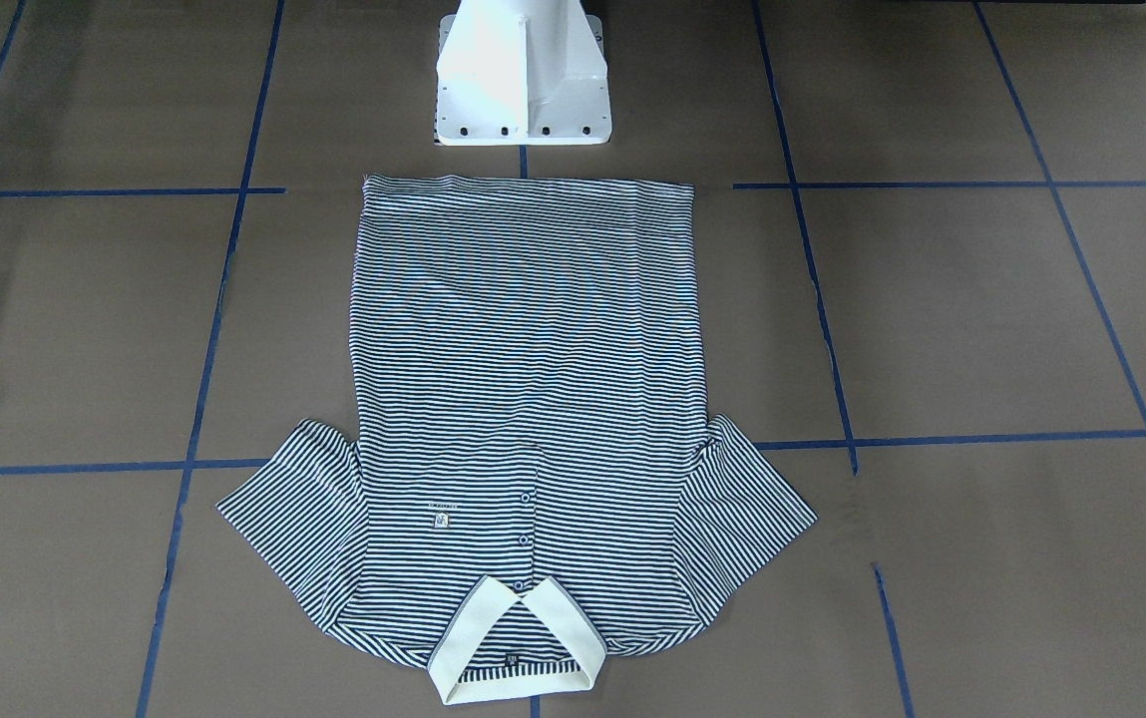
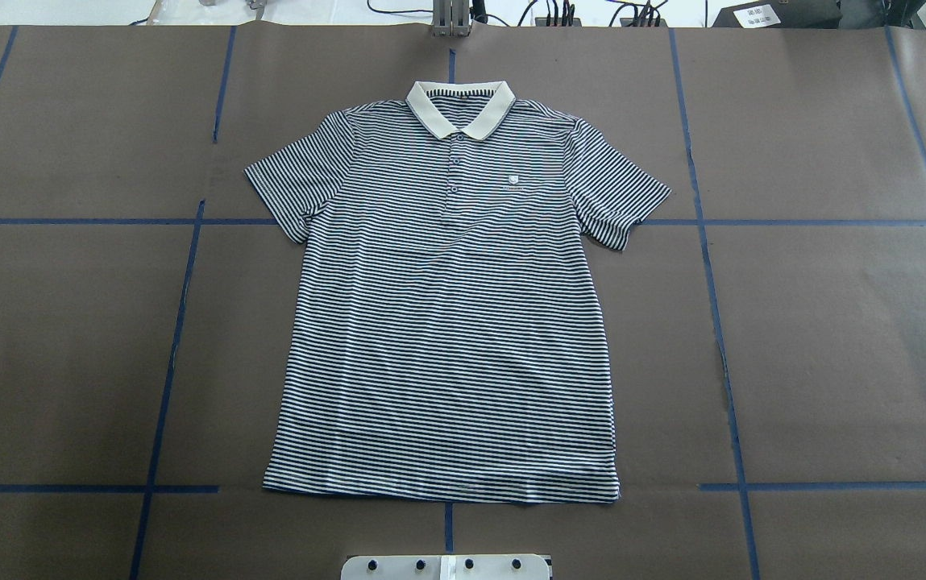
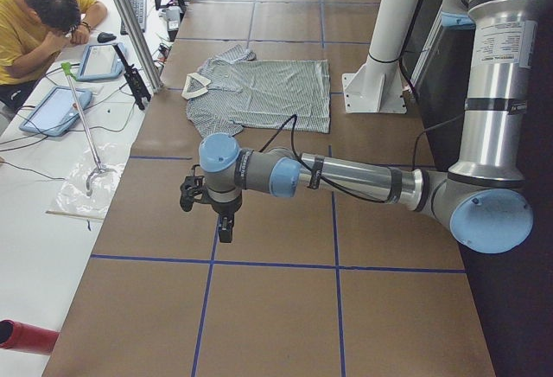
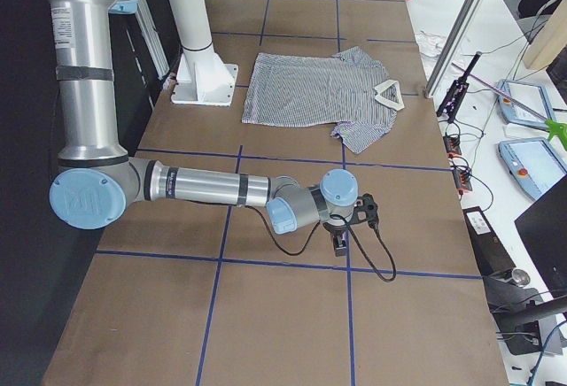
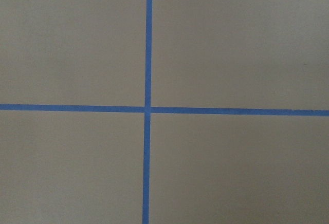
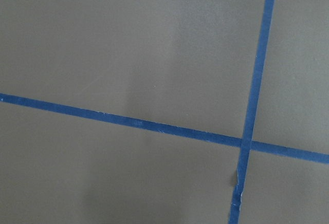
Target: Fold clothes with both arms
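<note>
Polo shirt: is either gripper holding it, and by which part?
Neither. The polo shirt lies flat on the table, untouched; the left gripper and right gripper hang over the table, apart from it.

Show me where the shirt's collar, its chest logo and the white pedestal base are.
collar (image 2: 430, 119), overhead view, one cream flap.
chest logo (image 2: 513, 182), overhead view, middle of the badge.
pedestal base (image 1: 563, 95), front-facing view, its front side.

A brown paper-covered table (image 2: 833, 338) gridded with blue tape lines (image 2: 833, 221) fills the brightly lit room, and in the left-end view a white bench (image 3: 26, 247) runs from seven to eleven o'clock, carrying a tablet (image 3: 54, 109), with a person (image 3: 34, 31) in yellow at ten o'clock.
</note>
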`<state>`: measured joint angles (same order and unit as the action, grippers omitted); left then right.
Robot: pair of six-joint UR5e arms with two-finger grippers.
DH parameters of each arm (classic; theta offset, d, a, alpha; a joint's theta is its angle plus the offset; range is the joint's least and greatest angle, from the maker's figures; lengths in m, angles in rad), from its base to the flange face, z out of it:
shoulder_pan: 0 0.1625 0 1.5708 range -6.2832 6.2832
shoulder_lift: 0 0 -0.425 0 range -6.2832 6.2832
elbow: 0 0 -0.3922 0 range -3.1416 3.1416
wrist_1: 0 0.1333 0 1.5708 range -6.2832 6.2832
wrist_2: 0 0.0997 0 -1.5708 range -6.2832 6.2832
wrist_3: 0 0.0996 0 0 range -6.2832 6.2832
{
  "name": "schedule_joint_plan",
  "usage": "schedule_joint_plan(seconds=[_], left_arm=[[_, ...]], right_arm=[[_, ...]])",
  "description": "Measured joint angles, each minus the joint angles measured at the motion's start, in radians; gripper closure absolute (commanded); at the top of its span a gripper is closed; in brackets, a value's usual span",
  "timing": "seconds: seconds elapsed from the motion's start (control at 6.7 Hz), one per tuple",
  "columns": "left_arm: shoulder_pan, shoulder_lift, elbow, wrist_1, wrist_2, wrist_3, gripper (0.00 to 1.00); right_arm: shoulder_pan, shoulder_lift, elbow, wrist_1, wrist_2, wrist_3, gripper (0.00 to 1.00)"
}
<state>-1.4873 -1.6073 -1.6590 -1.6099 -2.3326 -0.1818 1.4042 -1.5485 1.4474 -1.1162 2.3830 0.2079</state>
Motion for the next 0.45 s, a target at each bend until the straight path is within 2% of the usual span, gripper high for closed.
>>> schedule_joint_plan(seconds=[0.45], left_arm=[[0.048, -0.007, 0.061, -0.066, 0.001, 0.142, 0.00]], right_arm=[[-0.002, -0.020, 0.028, -0.004, 0.001, -0.049, 0.00]])
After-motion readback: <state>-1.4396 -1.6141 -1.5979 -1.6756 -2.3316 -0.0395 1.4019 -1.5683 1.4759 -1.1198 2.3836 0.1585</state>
